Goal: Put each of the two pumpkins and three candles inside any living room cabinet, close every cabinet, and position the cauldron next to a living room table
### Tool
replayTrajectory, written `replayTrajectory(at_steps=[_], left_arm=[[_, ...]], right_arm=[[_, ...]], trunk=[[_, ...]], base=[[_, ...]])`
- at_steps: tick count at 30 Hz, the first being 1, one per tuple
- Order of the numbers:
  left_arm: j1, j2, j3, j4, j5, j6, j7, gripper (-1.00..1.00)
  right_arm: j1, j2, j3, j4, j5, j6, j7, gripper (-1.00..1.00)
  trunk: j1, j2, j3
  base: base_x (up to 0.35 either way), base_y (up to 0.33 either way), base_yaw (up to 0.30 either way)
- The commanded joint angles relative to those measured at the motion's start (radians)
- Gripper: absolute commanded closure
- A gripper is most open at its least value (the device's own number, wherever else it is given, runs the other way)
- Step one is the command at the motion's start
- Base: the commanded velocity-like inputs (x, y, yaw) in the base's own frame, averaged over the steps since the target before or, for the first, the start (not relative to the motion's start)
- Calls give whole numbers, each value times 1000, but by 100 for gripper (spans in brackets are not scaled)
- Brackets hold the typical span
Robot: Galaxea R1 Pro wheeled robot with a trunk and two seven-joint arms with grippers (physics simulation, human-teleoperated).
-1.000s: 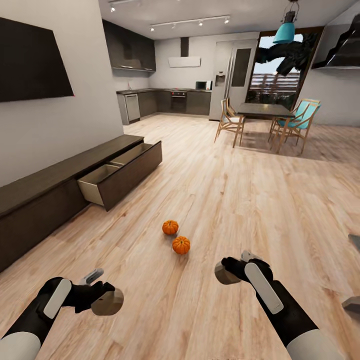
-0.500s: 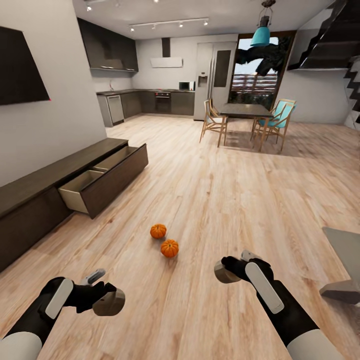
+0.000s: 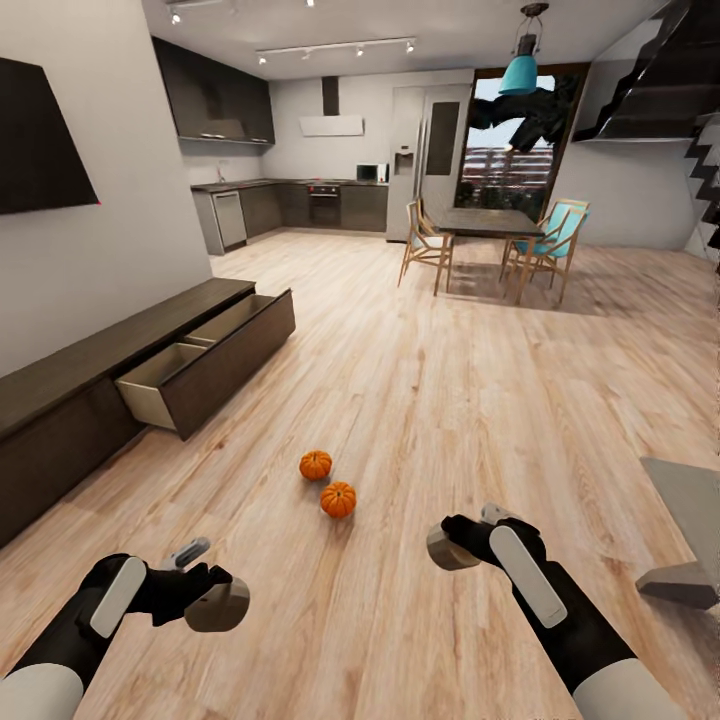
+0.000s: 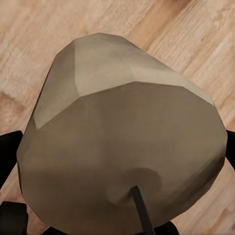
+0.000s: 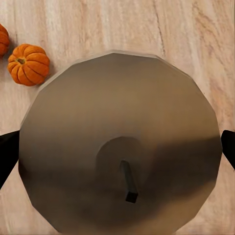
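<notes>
Fingertips mostly hidden behind held candles. Left gripper (image 3: 215, 603) clamped on one candle (image 4: 122, 147), right gripper (image 3: 450, 545) clamped on another candle (image 5: 120, 147). Two pumpkins (image 3: 338, 499) on open floor (image 3: 450, 400) ahead, just apart, between the arms. Cabinet (image 3: 90, 390) at left wall, far drawer (image 3: 205, 365) pulled out, pale inside. Grey slab (image 3: 685, 540) cut off at right edge, can't identify. Dining table (image 3: 490, 222) with chairs far back
</notes>
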Motion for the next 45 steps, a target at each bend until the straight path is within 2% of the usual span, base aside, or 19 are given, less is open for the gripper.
replayTrajectory(at_steps=[1, 17, 27, 45], left_arm=[[0, 0, 2, -1, 4, 5, 2, 100], [0, 2, 1, -24, 4, 5, 2, 100], [0, 4, 1, -24, 3, 4, 2, 100], [0, 11, 1, -24, 3, 5, 2, 100]], right_arm=[[-1, -1, 3, -1, -8, 0, -11, 100], [-1, -1, 5, 2, 0, 0, -11, 100], [-1, -1, 7, 2, 3, -1, -11, 100], [-1, 1, 10, 2, 3, -2, -21, 100]], trunk=[[0, 0, -1], [0, 0, -1], [0, 0, -1], [0, 0, -11]], base=[[0, 0, -192], [0, -1, -274], [91, -122, -275], [254, -85, 22]])
